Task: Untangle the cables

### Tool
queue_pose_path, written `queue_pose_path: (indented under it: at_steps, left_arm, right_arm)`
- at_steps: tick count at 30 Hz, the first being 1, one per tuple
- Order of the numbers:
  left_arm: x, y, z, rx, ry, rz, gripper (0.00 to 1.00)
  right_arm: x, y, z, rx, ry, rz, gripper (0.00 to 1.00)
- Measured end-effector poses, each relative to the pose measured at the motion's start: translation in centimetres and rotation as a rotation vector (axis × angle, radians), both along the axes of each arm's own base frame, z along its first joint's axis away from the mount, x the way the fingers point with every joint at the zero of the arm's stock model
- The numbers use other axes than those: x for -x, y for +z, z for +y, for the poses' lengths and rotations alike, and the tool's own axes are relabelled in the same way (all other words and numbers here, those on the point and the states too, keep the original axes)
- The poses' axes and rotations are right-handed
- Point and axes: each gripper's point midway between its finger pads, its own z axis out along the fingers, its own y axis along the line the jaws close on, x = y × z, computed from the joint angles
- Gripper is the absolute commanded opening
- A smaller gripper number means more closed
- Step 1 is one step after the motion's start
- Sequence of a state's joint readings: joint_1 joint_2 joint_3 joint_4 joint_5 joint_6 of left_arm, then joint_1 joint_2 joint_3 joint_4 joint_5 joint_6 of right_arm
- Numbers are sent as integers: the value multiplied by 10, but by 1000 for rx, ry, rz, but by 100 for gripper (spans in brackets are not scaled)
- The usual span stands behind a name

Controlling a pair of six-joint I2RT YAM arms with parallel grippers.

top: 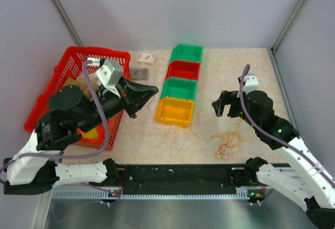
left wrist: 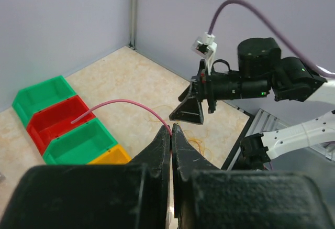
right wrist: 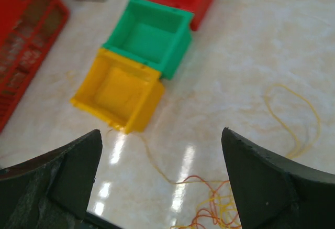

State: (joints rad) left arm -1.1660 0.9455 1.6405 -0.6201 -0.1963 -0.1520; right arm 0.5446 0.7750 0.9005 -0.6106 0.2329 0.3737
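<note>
A small tangle of yellow and orange cables (top: 226,142) lies on the table in front of the right arm. It also shows at the bottom of the right wrist view as cables (right wrist: 220,208), with one yellow strand (right wrist: 293,119) looping off to the right. My left gripper (left wrist: 171,129) is shut on one end of a single red cable (left wrist: 120,103), which arches up and left over the bins. In the top view the left gripper (top: 152,90) hovers left of the bins. My right gripper (right wrist: 161,131) is open and empty above the table near the tangle, and appears as the right gripper (top: 220,103) in the top view.
Four small bins stand in a row: green (top: 187,53), red (top: 184,71), green (top: 179,89), yellow (top: 175,111). A red basket (top: 78,93) sits at the left under the left arm. Two small flat items (top: 145,57) lie between it and the bins. Walls close in at the back and sides.
</note>
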Motion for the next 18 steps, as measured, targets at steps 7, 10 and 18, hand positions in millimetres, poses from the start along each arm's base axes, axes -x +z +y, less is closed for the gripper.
queue_pose_path:
  at_steps: [7, 10, 18]
  left_arm:
    - [-1, -4, -9, 45, -4, 54, 0]
    - [0, -5, -12, 60, -10, 80, 0]
    - [3, -6, -20, 89, -42, 111, 0]
  right_arm:
    - [52, 59, 108, -235, 606, -254, 86]
    - [70, 67, 140, -277, 782, -294, 84]
    - [82, 80, 206, -376, 1046, -335, 83]
